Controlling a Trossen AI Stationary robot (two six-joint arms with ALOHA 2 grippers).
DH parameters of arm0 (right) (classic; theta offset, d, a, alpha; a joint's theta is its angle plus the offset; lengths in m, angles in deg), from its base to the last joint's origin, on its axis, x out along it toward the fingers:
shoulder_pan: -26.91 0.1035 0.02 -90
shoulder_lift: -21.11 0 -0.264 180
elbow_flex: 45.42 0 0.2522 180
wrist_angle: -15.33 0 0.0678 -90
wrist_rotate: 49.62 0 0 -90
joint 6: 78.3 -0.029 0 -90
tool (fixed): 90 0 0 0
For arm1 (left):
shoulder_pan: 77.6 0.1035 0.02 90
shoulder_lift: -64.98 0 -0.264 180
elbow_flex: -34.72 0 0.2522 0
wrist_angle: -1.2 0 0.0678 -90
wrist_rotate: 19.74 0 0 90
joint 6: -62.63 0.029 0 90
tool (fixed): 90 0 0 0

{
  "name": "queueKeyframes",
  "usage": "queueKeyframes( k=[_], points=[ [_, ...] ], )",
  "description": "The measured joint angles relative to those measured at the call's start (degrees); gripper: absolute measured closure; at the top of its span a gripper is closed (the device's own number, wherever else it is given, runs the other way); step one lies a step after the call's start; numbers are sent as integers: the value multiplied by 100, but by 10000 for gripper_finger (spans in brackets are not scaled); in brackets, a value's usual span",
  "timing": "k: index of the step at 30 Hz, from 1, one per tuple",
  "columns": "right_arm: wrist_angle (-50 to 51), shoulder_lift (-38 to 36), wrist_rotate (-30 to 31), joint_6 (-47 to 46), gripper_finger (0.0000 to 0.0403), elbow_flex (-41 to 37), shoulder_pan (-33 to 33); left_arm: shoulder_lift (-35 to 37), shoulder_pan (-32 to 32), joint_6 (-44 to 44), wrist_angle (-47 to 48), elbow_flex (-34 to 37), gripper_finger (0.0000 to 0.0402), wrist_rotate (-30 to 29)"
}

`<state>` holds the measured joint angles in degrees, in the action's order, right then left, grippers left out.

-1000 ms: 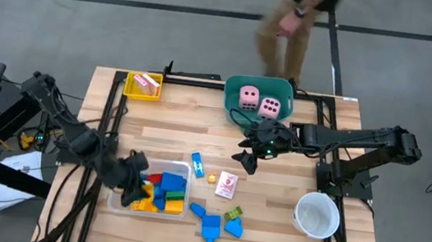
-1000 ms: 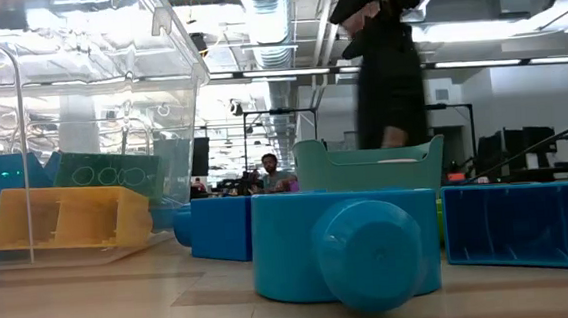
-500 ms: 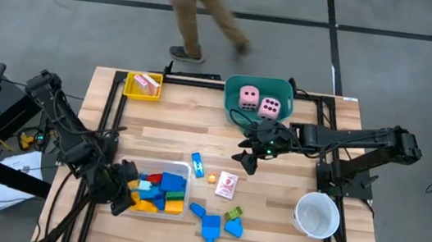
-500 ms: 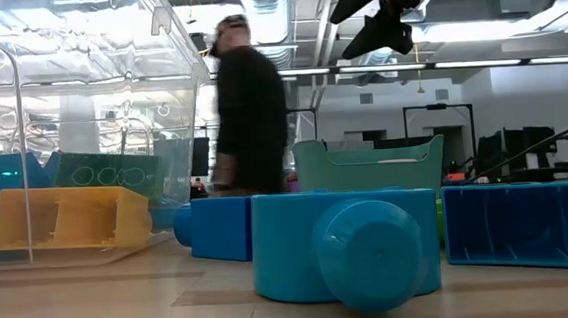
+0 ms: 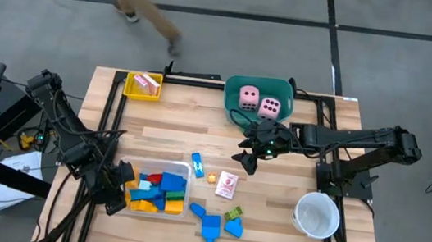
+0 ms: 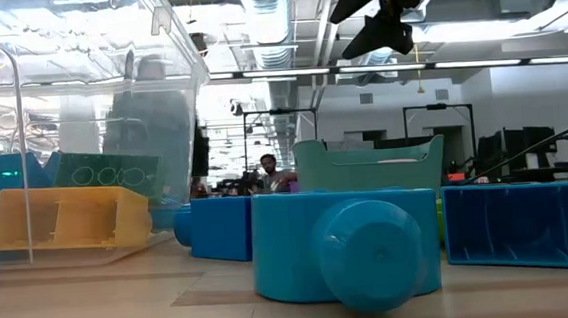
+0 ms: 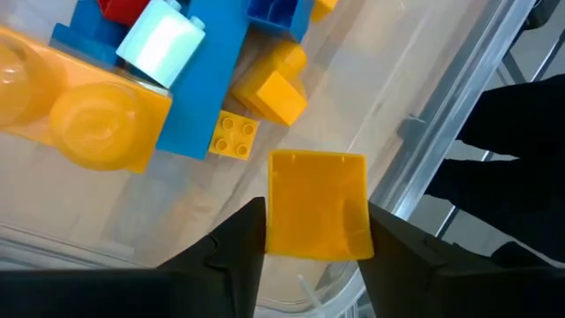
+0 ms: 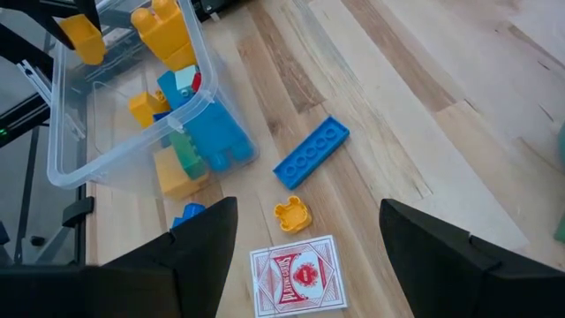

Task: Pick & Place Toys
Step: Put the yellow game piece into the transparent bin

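Your left gripper pinches a yellow block over the clear tray — seemingly about to drop it. Right gripper hangs spread over the card; dice are binned, several blocks remain.

Workshop floor and open ceiling behind a wooden table

Grey floor crossed by dark tape lines, with a person walking past at the far side; the butcher-block table sits on a black frame. Level across it: exposed silver ducts, strip lights, white walls, black stands, and a seated person far back.
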<state>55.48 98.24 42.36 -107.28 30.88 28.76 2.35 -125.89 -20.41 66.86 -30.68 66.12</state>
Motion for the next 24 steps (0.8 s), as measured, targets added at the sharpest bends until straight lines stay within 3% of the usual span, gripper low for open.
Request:
queueKeyframes(
  k=[13, 24],
  points=[
    [-1, 0, -1, 30, 135, 0, 0, 0, 1, 23, 0, 0, 236, -2],
    [-1, 0, -20, 47, 135, 0, 0, 0, 4, 21, -8, 0, 190, -4]
  ],
)
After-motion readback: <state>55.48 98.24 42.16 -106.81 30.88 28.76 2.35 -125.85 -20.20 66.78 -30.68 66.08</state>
